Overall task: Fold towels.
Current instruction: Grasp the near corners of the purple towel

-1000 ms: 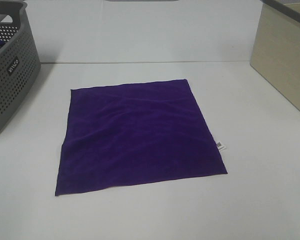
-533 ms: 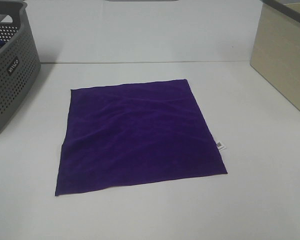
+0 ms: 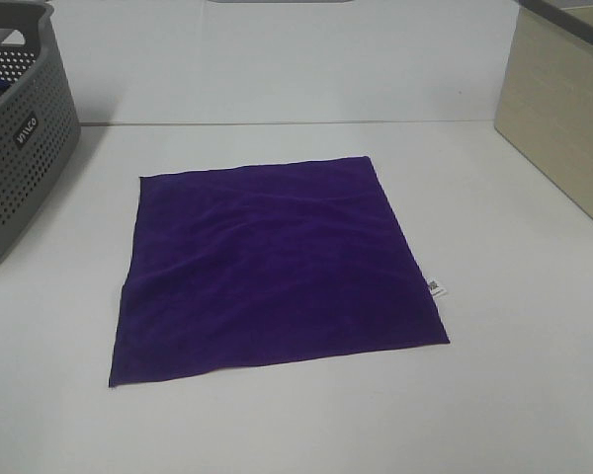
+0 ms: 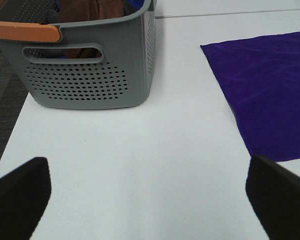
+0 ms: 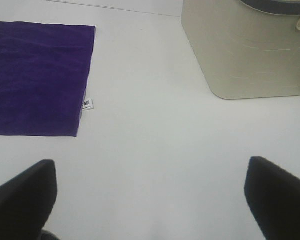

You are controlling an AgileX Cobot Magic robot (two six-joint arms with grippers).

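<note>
Grey basket (image 4: 90, 75) sits just ahead of my left claw (image 4: 150, 200), which hangs wide open over the worktop (image 4: 140, 165). The purple towel (image 3: 277, 267) lies flat between both claws, its white tag (image 5: 87, 104) toward my right claw (image 5: 150, 200), also spread open and empty. The beige bin (image 5: 250, 50) is ahead of that one.

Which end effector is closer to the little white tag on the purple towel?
Right. The right end effector is open just off the towel edge carrying the white tag; the left end effector is off the opposite edge, beside the grey basket.
</note>
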